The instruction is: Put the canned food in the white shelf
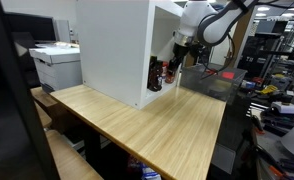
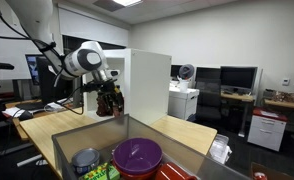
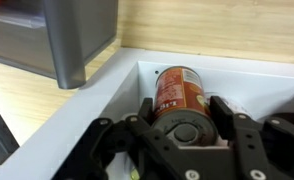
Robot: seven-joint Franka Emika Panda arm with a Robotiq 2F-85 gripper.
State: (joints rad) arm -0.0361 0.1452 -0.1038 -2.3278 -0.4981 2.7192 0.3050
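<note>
The can of food [image 3: 177, 88], with an orange-red label and a metal end, sits between the 2 fingers [image 3: 144, 112] of the gripper [image 3: 182, 106] in the wrist view. The black pads press against its sides, so the gripper is clenched on it. Behind the can lies the smooth white inner panel of the white shelf [image 3: 97, 92], with a raised white edge running along it. Whether the can rests on that panel or hangs just off it cannot be told.

In an exterior view the gripper [image 1: 172, 68] reaches into the lower part of the open face of the white shelf [image 1: 112, 45], just above the wooden table [image 1: 157, 120], with the can [image 1: 169, 72] a small reddish patch at its tip. The shelf stands upright on the table, and a white storage box [image 1: 57, 65] stands beside it on the closed side.

In an exterior view the arm bends down to the shelf [image 2: 147, 85]. A bin [image 2: 67, 150] in the foreground holds a purple bowl [image 2: 137, 155] and 1 more tin [image 2: 85, 160].
</note>
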